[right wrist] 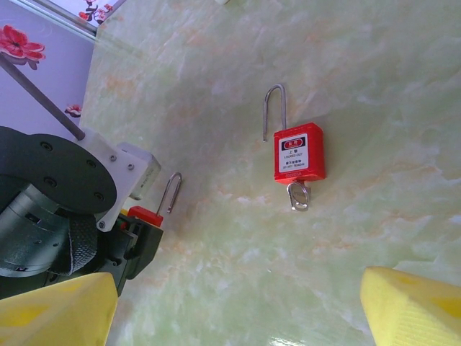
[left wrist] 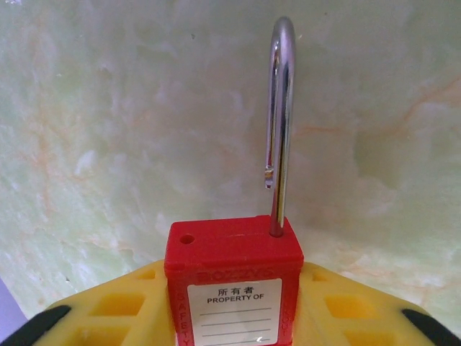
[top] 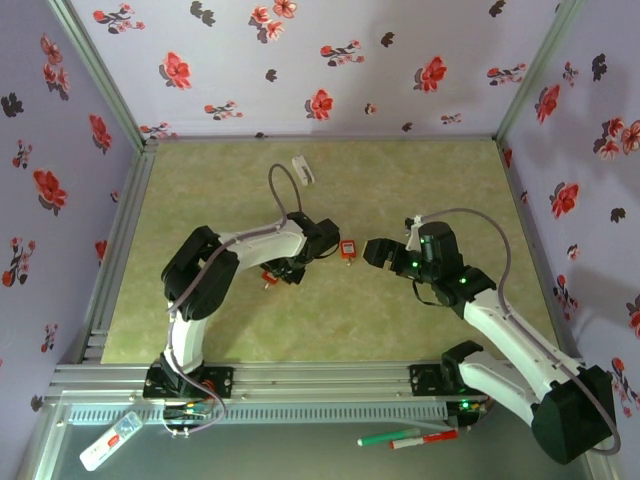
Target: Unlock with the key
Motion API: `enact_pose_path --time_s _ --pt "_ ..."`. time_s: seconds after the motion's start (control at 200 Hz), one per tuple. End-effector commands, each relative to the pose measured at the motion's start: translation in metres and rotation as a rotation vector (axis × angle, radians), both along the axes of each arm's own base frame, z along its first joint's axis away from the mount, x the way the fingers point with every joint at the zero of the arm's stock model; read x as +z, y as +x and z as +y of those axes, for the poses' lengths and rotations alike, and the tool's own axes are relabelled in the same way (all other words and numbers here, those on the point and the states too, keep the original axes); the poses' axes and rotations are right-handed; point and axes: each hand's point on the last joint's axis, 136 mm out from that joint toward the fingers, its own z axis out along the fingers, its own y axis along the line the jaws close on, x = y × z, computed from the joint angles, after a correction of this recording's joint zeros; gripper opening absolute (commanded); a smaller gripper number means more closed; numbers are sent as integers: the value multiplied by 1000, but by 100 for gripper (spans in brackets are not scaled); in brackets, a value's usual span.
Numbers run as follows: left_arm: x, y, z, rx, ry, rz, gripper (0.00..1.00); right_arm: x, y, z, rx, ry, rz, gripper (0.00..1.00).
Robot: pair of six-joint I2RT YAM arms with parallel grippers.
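The left tool (left wrist: 232,311) clamps a red padlock (left wrist: 234,270) by its body, likely to steady it; its shackle (left wrist: 281,122) stands free. The right tool (top: 376,252) gapes empty near a second padlock (right wrist: 299,154) lying on the counter (right wrist: 374,65), with the key (right wrist: 297,196) in its base, within reach.

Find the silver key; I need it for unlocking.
Right wrist view: the silver metal key sits in the red plastic padlock lying flat ahead of the right fingers.

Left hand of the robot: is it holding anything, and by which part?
Yes. The left hand grips a red padlock by the sides of its body; the open shackle sticks out free. The right hand, open, holds nothing.
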Motion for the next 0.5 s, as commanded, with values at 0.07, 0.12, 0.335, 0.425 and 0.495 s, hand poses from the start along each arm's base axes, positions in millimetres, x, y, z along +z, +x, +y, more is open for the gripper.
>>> enact_pose_path --time_s 0.07,0.12,0.335,0.425,0.495 --pt "18 4 -13 35 -95 -49 41 -1 -3 -5 -8 -15 -4 88" --pt "18 3 -20 38 -137 -37 43 -2 -3 -5 -9 -12 -2 88" --pt "28 -1 -30 74 -238 -54 58 -5 -4 -6 -17 -8 9 88" --pt "47 1 -28 101 -301 -94 61 -7 -5 -6 -17 -9 17 88" --pt "64 4 -19 141 -358 -134 63 -7 -7 -4 -5 -1 21 88"
